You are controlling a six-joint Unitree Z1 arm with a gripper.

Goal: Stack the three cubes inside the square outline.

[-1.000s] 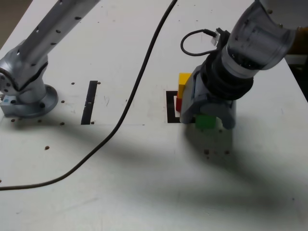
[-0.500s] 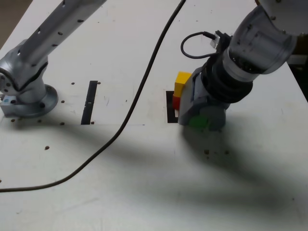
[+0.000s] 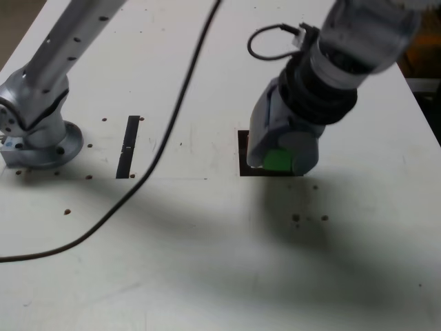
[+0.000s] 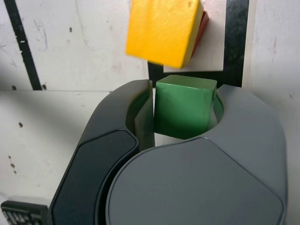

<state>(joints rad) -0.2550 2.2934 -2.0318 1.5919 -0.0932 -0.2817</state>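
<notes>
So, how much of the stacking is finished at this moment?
Done: the yellow cube sits on the red cube inside the square outline. In hand: the hand grips the green cube. Left: placing green on top of yellow.

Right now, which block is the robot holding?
The green cube. It sits clamped in the tool, while the yellow cube rests on the red cube, untouched.

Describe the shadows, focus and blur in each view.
Exterior view: the arm throws a broad soft shadow across the table below the gripper; the picture is slightly soft, and the upper arm looks motion-blurred. Wrist view: the green cube and yellow cube are fairly sharp with even light, while the nearest gripper housing is softer.
</notes>
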